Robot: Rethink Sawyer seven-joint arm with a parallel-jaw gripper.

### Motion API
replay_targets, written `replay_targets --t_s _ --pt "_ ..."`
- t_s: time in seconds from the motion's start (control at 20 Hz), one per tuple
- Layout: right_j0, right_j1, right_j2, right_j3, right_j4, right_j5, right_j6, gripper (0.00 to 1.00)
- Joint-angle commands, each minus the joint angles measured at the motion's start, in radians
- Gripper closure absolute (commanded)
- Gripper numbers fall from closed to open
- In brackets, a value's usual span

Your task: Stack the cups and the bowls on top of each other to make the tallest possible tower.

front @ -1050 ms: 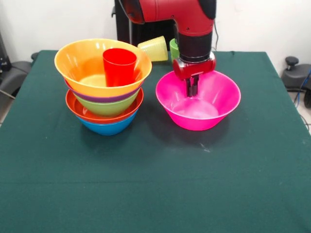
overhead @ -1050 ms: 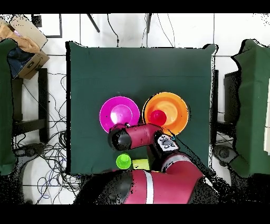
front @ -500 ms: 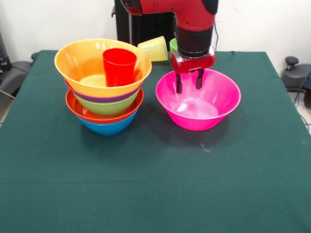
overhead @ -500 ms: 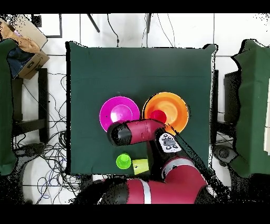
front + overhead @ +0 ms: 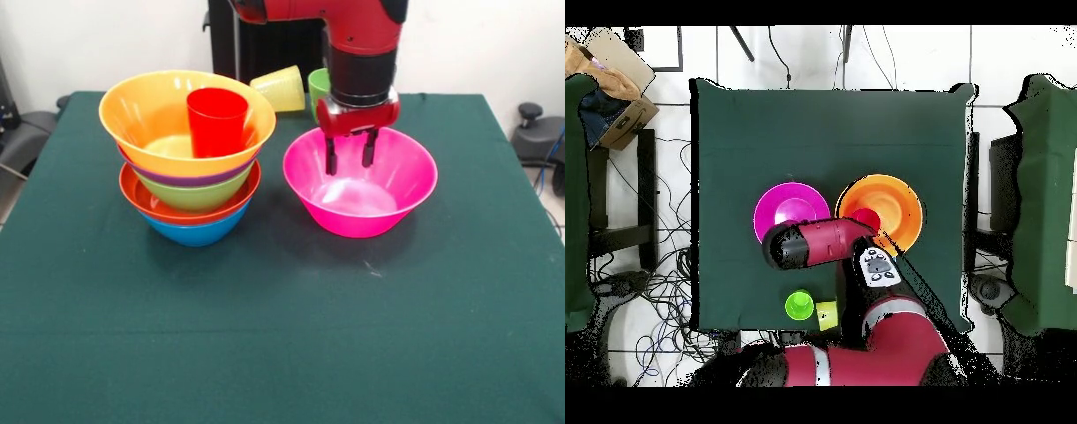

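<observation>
**Open jaws hung inside the pink bowl's far rim**

The desk (image 5: pixel 282 336) carried it all under its green cloth. On one side stood the tower (image 5: pixel 188 168), yellow-orange bowl uppermost over purple, green, red-orange and blue rims, with the red cup (image 5: pixel 216 121) upright inside the top bowl. Just beside the tower sat the pink bowl (image 5: pixel 360 181), alone and right way up. And there was the gripper (image 5: pixel 349 156), jaws apart and gripping nothing, pointing straight down inside the bowl's far rim. That was the relation that mattered: the fingertips were already below the rim, over the bowl's inside. Behind, near the desk's far edge, the yellow cup (image 5: pixel 281 87) lay tipped over and the green cup (image 5: pixel 318 84) stood beside it.
</observation>
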Motion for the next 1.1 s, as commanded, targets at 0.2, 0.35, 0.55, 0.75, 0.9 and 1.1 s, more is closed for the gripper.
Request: replay_targets --t_s 0.2,0.35,0.55,0.75,0.9,1.1 --pt "0.110 -0.058 0.014 -0.124 0.129 0.271 0.144 0.00" --pt "0.133 -0.086 0.005 -0.153 0.162 0.344 0.143 0.00" --pt "0.159 -0.090 -0.013 -0.180 0.178 0.391 0.145 0.00" --pt "0.180 -0.074 -0.027 -0.184 0.182 0.370 0.162 0.00" --pt "0.204 -0.054 -0.045 -0.180 0.178 0.327 0.180 0.00" --pt "0.236 -0.024 -0.067 -0.172 0.172 0.262 0.207 0.00"
